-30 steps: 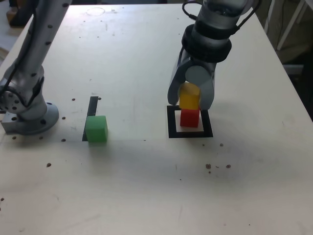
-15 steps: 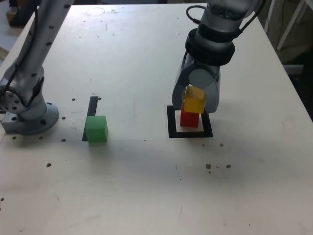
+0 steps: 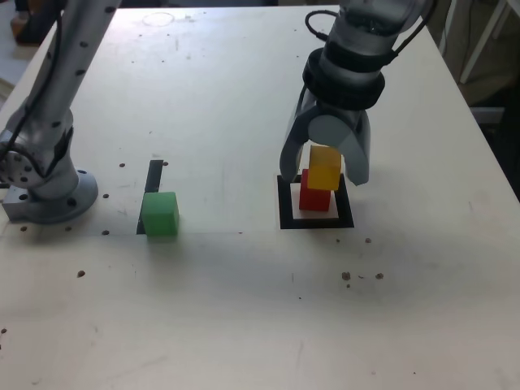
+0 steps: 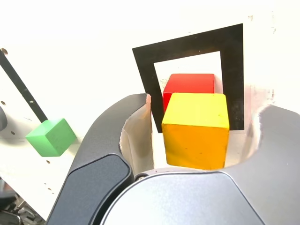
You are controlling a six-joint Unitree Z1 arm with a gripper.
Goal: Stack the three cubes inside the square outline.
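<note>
Your hand [image 3: 325, 177] stands spread wide around the yellow cube [image 3: 325, 166], gripping nothing. That cube rests on the red cube [image 3: 314, 197] inside the square outline [image 3: 284, 205], slightly offset. The green cube [image 3: 159, 214] waits well apart beside a black strip [image 3: 153, 172], toward the arm's base [image 3: 50, 195] on the tabletop [image 3: 244, 309].

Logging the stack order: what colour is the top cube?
Yellow, resting on the red cube; clearest in the wrist view.
</note>
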